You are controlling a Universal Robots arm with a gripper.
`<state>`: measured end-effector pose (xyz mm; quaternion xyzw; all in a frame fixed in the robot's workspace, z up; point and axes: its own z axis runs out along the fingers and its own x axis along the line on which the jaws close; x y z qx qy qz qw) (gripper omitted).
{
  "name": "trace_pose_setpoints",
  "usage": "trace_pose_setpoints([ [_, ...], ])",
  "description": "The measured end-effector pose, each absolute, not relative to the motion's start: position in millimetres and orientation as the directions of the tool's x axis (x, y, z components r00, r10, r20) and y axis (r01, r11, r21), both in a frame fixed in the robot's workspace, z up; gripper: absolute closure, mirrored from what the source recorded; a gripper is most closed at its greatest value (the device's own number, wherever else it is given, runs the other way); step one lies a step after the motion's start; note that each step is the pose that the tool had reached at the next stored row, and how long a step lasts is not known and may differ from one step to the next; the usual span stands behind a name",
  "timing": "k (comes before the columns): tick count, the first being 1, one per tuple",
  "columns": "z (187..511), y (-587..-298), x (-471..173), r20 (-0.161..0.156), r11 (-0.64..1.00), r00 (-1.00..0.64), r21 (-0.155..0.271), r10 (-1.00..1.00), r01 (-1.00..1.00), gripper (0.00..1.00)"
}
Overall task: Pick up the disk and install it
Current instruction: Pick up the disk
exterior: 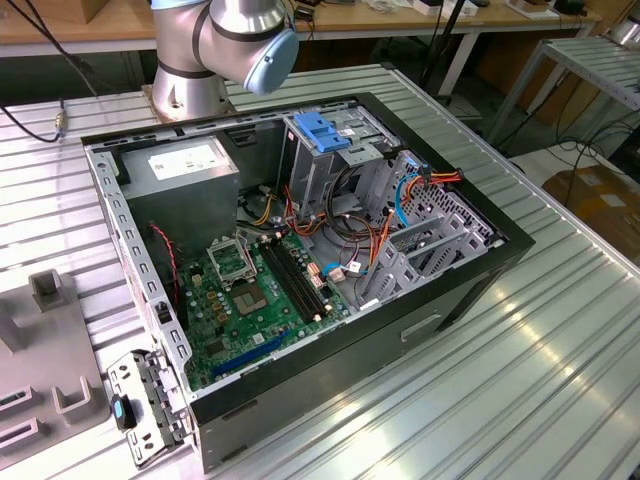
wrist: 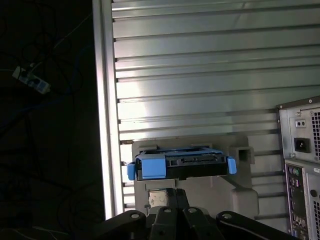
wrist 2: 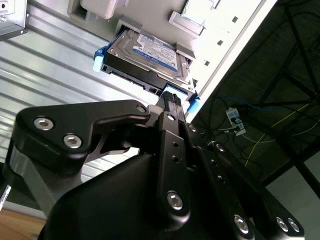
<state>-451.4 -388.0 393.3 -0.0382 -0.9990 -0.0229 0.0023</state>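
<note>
The disk (wrist: 182, 166) is sitting in a grey holder (wrist: 240, 187) on the ribbed worktop (wrist: 200, 75), near its edge. The gripper (wrist: 165, 197) is hovering just beside the disk's blue-tabbed end – it is shut, holding nothing.

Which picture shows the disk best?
The second wrist view: the disk shows its silver top and blue rails. The first wrist view shows the disk end-on, a thin edge with a blue tab.

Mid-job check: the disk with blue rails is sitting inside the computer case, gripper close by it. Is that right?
No. The disk with blue rails sits in the grey holder on the ribbed table, outside the computer case, not inside it; the first wrist view shows this. The gripper is close by it.
</note>
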Motion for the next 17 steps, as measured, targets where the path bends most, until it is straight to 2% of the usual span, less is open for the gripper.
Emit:
trace_pose_setpoints([
  [8,393.3,-388.0,-451.5,0.006,0.996,-0.997,0.046,0.071,0.071,0.89],
  [17,393.3,-388.0,-451.5,0.006,0.994,-0.995,0.046,-0.095,-0.095,0.89],
])
